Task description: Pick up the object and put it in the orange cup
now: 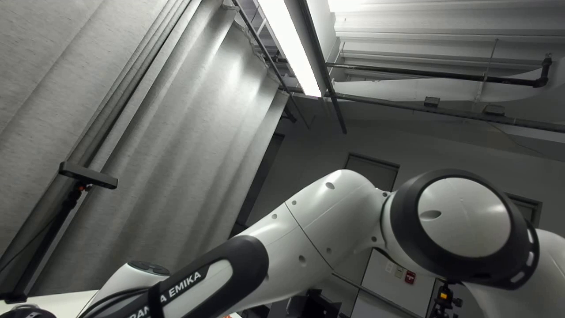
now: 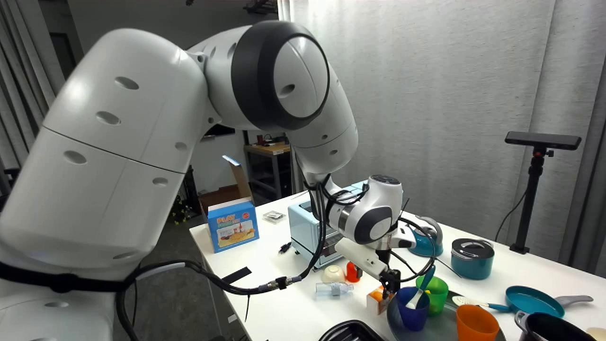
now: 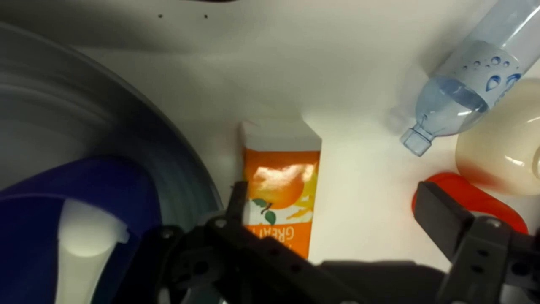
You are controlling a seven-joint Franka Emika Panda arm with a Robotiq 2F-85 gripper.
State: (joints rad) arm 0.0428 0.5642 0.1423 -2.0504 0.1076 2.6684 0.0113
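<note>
Nearest the wrist camera comes the tool (image 3: 336, 203), its fingers (image 3: 237, 202) spread well apart and pinching nothing. In the gap between them as that view shows it, close by the finger on the view's left, is a juice carton (image 3: 280, 185), presumably the task's object; whether finger and carton touch I cannot tell. Its long axis runs up and down that view, across the line on which the fingers would close, so the coming move should turn on centring the gap over it and pinching its narrow sides. The carton rests on the tabletop (image 2: 279, 315), well in from the edge over which the white arm (image 2: 222, 90) reaches, well apart from the corner holding the blue box (image 2: 233, 225), and just beside a grey round plate (image 2: 442, 327). What the wrist view misses, an exterior view gives: the orange cup (image 2: 477, 322), past the blue cup (image 2: 413, 312) and green cup (image 2: 438, 293) and farther than the carton from that corner, its base cut off below. In an exterior view filled by arm and curtain (image 1: 190, 154), neither carton nor orange cup can be made out.
</note>
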